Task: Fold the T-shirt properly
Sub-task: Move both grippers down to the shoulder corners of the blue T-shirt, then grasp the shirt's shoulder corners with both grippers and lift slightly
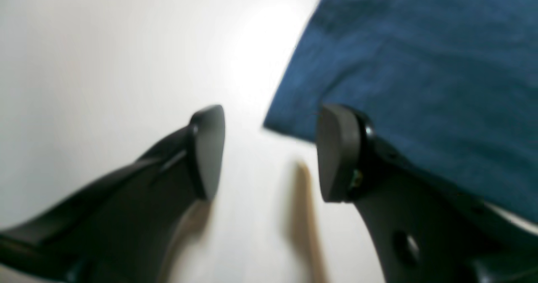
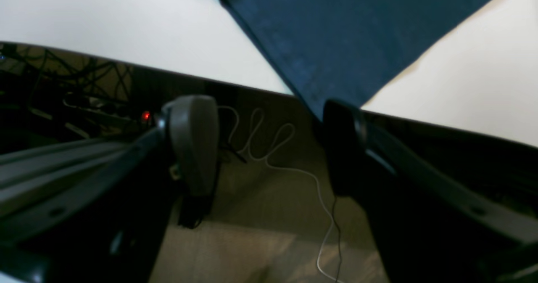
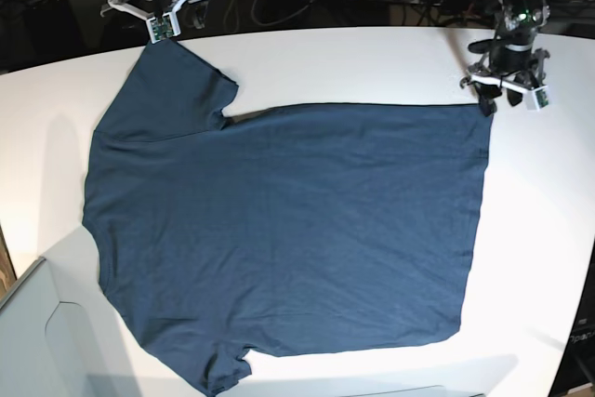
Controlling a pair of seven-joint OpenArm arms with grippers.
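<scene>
The T-shirt (image 3: 279, 230) lay spread flat across the white table (image 3: 372, 62). The left gripper (image 3: 509, 90) hovered at its hem corner, jaws spread and empty. The right gripper (image 3: 158, 16) hung past the table edge by the sleeve, jaws likewise apart.

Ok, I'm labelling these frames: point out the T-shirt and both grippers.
T-shirt (image 3: 288, 230), base view, middle of the spread body.
Left gripper (image 1: 269, 152), left wrist view, between its open fingertips.
Right gripper (image 2: 269, 146), right wrist view, between its open fingertips.
</scene>
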